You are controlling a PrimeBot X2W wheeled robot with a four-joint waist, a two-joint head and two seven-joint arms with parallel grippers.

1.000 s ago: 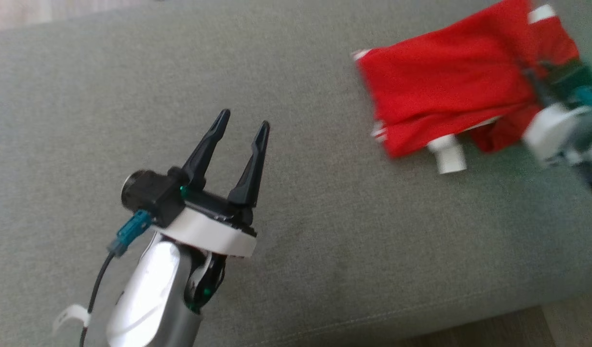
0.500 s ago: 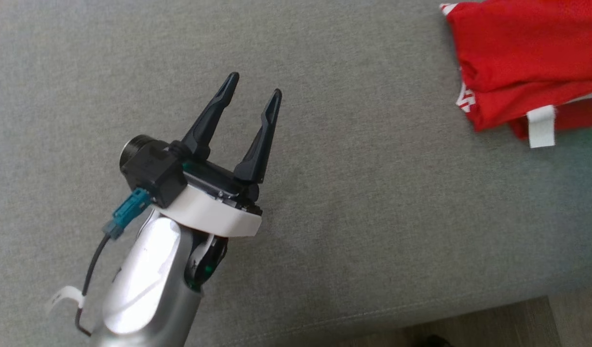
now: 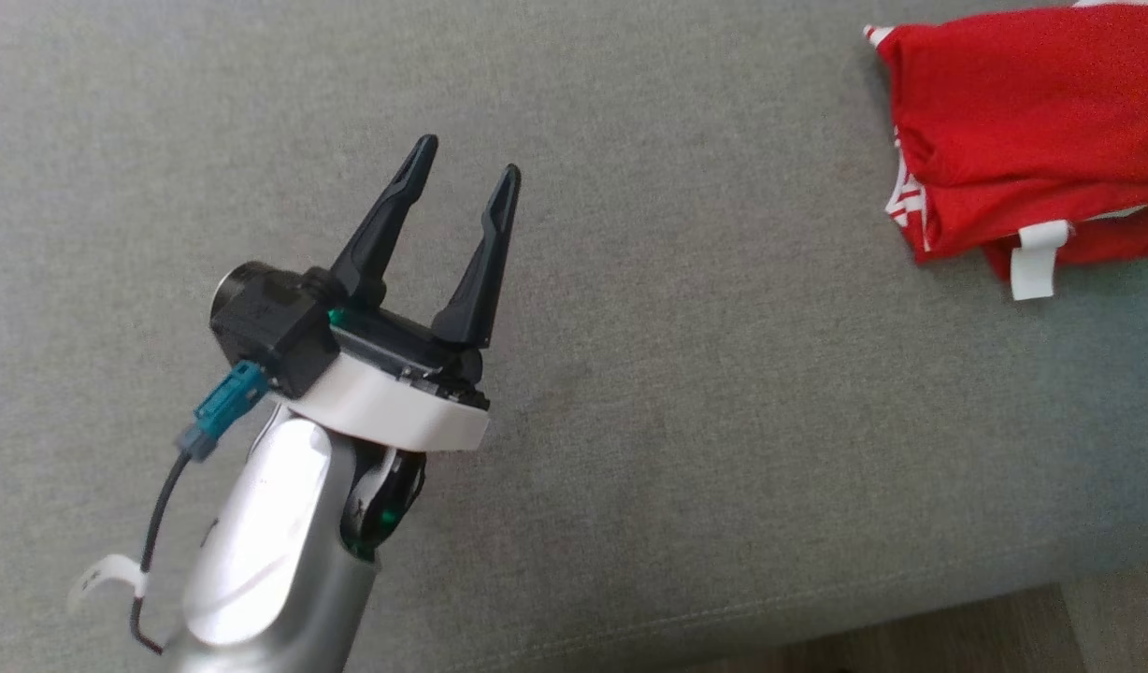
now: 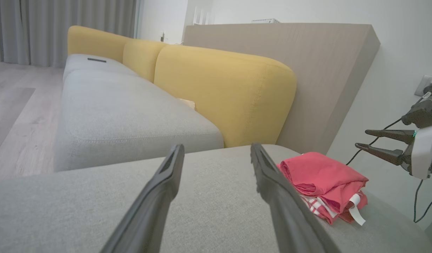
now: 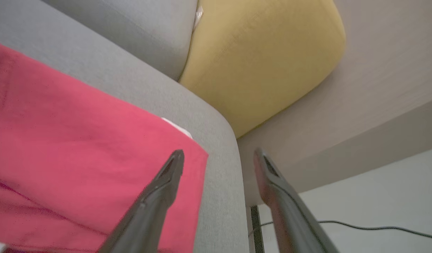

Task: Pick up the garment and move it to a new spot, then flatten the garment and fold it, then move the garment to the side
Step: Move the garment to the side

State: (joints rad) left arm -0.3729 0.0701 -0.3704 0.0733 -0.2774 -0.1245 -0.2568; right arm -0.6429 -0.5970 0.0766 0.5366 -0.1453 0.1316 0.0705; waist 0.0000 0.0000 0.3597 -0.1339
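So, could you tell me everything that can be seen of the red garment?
The red garment is soft cloth, folded into a thick, slightly rumpled bundle of several layers. White stripes show at one folded edge and a white label sticks out from the front. It lies flat on the grey sofa seat, near a rounded corner. Only the seat touches it; the open right gripper hangs apart from it.

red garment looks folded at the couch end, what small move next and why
Probably pull the right tool away toward rest: the red garment lies folded at the end of the grey cushion, the right tool is open and apart from it, and the left tool is open too, holding nothing.
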